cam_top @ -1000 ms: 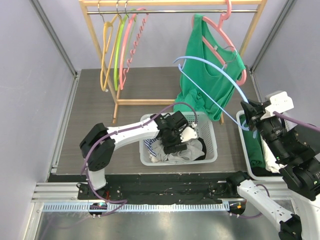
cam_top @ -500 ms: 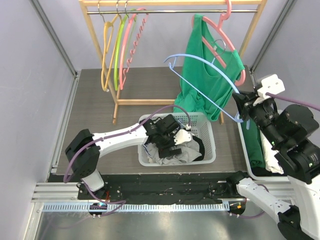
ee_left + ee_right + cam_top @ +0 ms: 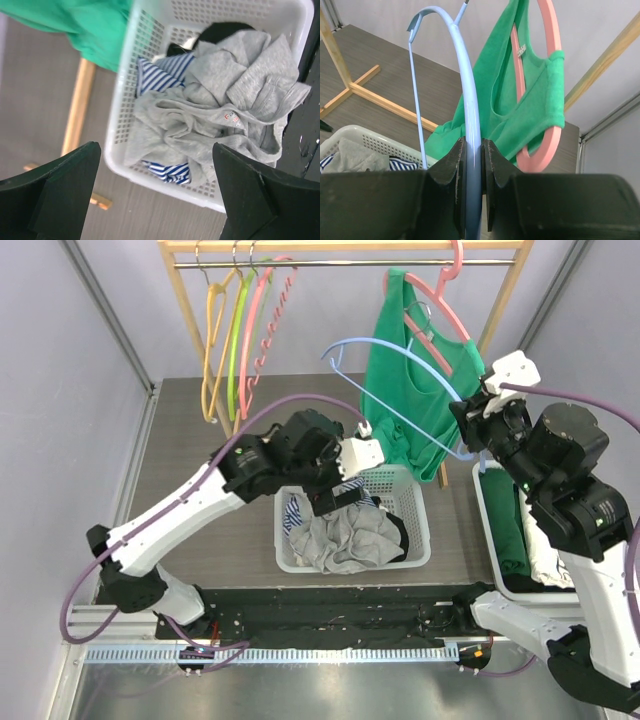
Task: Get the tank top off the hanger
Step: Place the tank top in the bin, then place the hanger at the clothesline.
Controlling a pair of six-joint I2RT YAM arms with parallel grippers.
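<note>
Six hangers can be counted in total. Four of them [image 3: 235, 330] (orange, lime and two pink) are bunched at the left end of the wooden rack [image 3: 340, 245]. A fifth, the pink hanger [image 3: 540, 160], is hooked at the right end, and the blue hanger [image 3: 469, 100] is off the rack altogether.

Only one tank top [image 3: 400, 370] is seen. It's green and worn by the pink hanger, with its hem hanging down to just behind the basket [image 3: 122, 110].

Two containers are on the table. The white mesh basket in the middle is stuffed with grey stuff, a blue-striped piece and something black. A white bin [image 3: 487, 530] over on the right has green and white fabric in it.

The right tool [image 3: 471, 145] is clamped narrow on the blue hanger's curved arm, which is held up in the air. The tank top is just past it and a bit to its left. It's near but not touched, and the blue hanger crosses in front of it from above.

The left tool [image 3: 155, 150] is spread wide and holds nothing. It hovers over the basket, with the tank top's lower edge beyond the basket's far corner, clearly apart from it.
</note>
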